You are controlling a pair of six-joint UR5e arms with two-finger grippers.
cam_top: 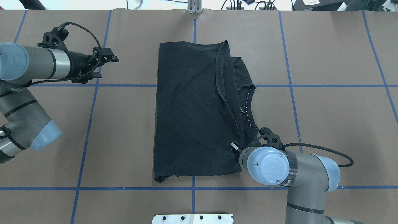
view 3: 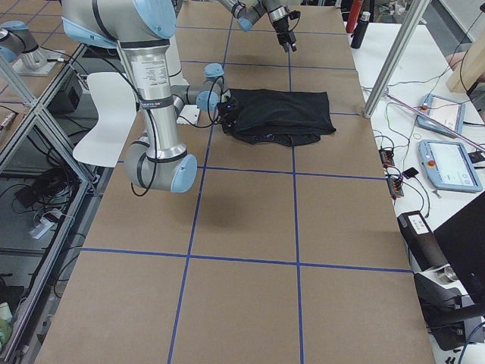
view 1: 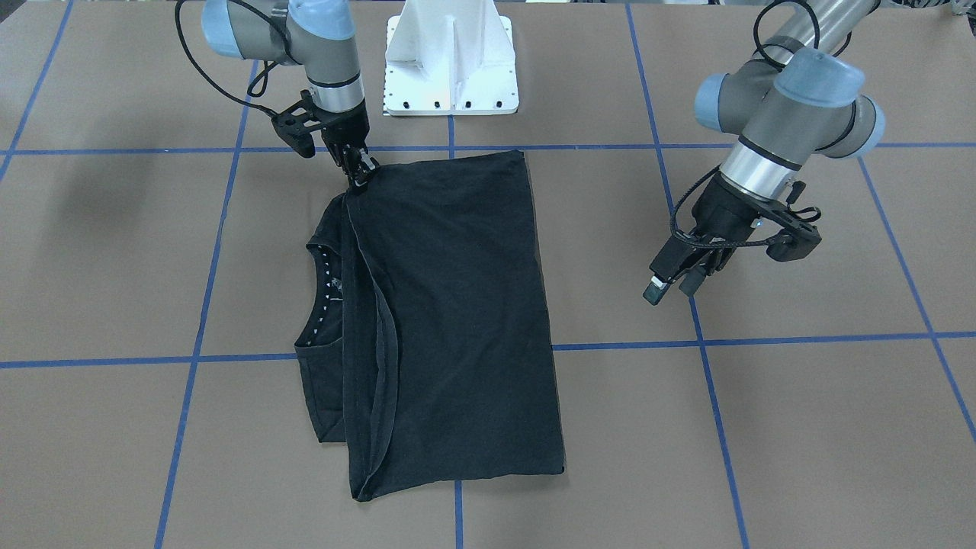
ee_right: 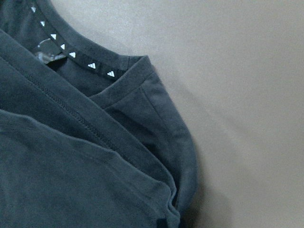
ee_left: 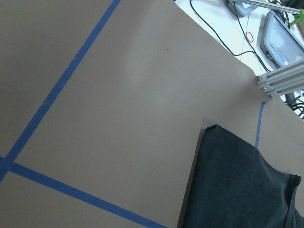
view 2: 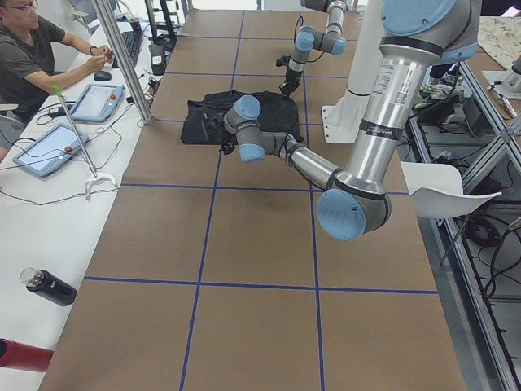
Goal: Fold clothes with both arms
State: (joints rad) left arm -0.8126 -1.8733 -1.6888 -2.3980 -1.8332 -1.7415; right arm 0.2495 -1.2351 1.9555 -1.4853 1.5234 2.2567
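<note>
The black T-shirt [view 1: 450, 305] [cam_top: 189, 109] lies folded lengthwise on the brown table, with one layer laid over and the collar with its white triangles [view 1: 326, 278] [ee_right: 71, 54] showing at the side. My right gripper [view 1: 360, 172] [cam_top: 234, 146] is down at the shirt's corner nearest the robot, shut on the folded hem. The right wrist view shows stacked hem layers from very close. My left gripper [view 1: 672, 287] [cam_top: 108, 67] hangs open above bare table, well away from the shirt on its other side. The shirt's far corner [ee_left: 237, 190] shows in the left wrist view.
The white base block [view 1: 450, 76] stands just behind the shirt. Blue tape lines [cam_top: 93, 85] cross the table. Along the far edge, a person [view 2: 32, 57] sits by tablets [view 2: 98, 102] and an aluminium post [view 2: 122, 57]. A dark bottle [view 2: 49, 287] stands near there.
</note>
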